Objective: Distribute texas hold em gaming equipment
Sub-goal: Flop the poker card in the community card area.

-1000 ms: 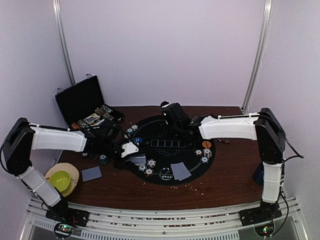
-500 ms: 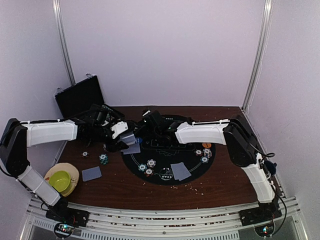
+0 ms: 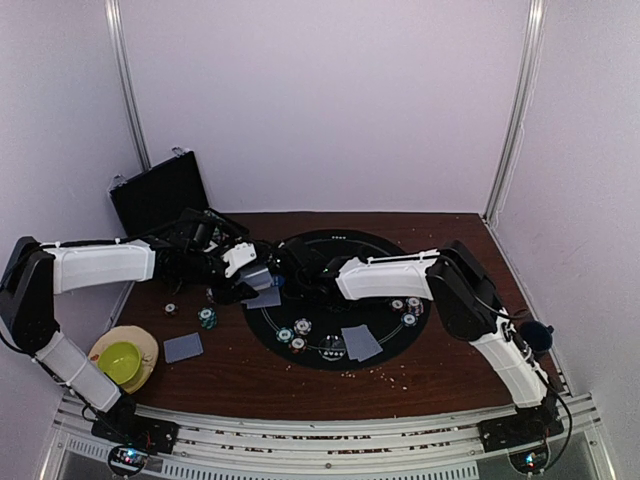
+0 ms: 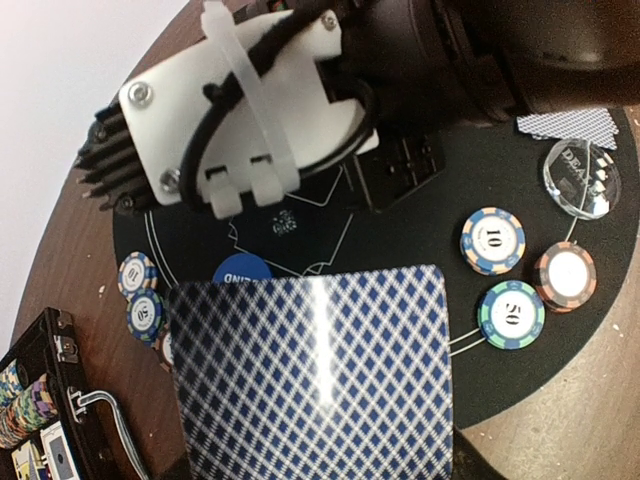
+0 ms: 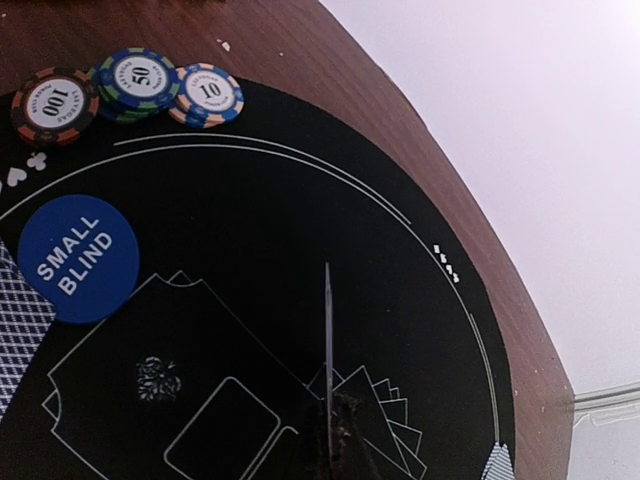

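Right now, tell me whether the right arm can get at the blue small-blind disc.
Probably yes for reach: the disc lies bare on the mat near the right hand. But that hand is shut on a card, so it cannot pick yet.

Plain pale lilac walls (image 3: 330,100), evenly lit; dark brown wooden table (image 3: 440,365); metal poles (image 3: 516,110) at back corners; aluminium rail (image 3: 320,432) along near edge.

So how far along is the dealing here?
Done: chip piles and dealt cards at mat seats, small blind button placed. In hand: left gripper holds the deck; right gripper, jaws shut, pinches one card. Left: more chips in the case.
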Robot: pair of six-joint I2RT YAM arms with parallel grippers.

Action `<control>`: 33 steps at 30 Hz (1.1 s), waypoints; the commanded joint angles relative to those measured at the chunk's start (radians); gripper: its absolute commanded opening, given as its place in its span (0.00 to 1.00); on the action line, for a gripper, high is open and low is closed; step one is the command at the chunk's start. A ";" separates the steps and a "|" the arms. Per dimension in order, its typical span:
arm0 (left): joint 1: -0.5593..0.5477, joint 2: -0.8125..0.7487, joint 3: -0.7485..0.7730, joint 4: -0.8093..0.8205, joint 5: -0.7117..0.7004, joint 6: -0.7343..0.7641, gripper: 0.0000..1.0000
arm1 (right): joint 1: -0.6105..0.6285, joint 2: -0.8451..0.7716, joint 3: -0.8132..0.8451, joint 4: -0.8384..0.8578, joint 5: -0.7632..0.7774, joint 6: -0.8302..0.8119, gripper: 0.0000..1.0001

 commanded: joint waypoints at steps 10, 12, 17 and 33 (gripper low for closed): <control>0.004 -0.023 0.006 0.038 0.028 -0.010 0.51 | 0.012 0.050 0.021 0.005 -0.160 0.000 0.03; 0.004 -0.024 0.006 0.038 0.029 -0.010 0.52 | 0.013 0.050 0.010 0.015 -0.180 -0.001 0.02; 0.004 -0.027 0.005 0.038 0.032 -0.009 0.52 | 0.013 0.047 -0.026 0.057 -0.195 -0.020 0.01; 0.004 -0.027 0.004 0.038 0.038 -0.007 0.52 | 0.013 0.021 -0.069 0.083 -0.226 -0.028 0.25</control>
